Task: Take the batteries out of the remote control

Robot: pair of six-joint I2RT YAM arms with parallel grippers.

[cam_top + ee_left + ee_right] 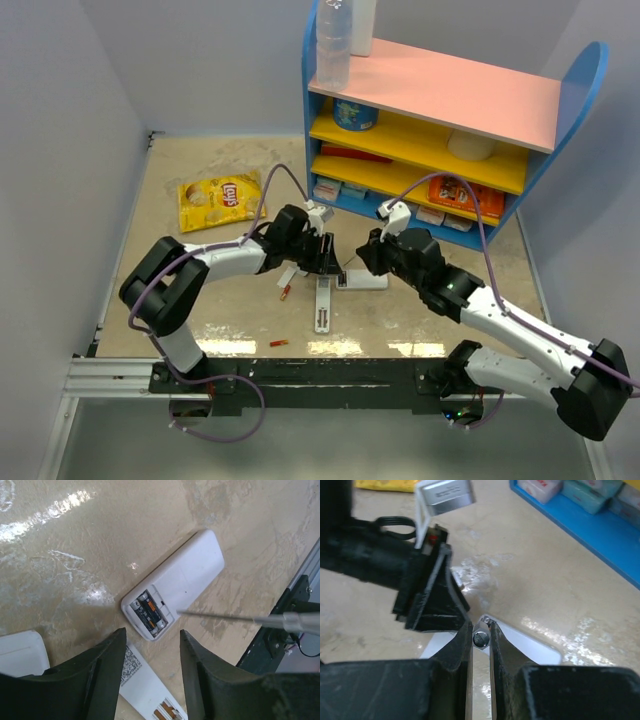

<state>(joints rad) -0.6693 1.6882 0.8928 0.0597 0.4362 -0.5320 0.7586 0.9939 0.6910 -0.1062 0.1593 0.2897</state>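
The slim, long white-grey plastic remote control (322, 308) lies flat on the glossy, beige marbled table (200, 310). Its length runs toward the arm bases, and an open battery compartment is at the near end of its upturned side. The two batteries (286, 294) are tiny red-orange cylinders lying loose on the table. One is just left of the remote's far end, and the second battery (279, 343) is nearer the bases, off the remote's near-left corner.

A wider white plastic slab with rounded corners (192, 570) lies just beside the remote's far end. Its back compartment is open, with two dark-and-orange labelled cells (149, 614) side by side inside.

The left arm is folded at the elbow, its forearm reaching right to the table's middle and its wrist tipped down. The left gripper (152, 632) has matte black fingers spread wide with nothing between them, and it hangs over the slab's open end.

The right arm stretches diagonally from the near right, facing the left one closely. The right gripper (480, 627) has its jaws pressed onto the round butt of a thin, smooth silvery metal rod (225, 615). The rod's tip reaches the compartment's edge, but whether it touches cannot be told.
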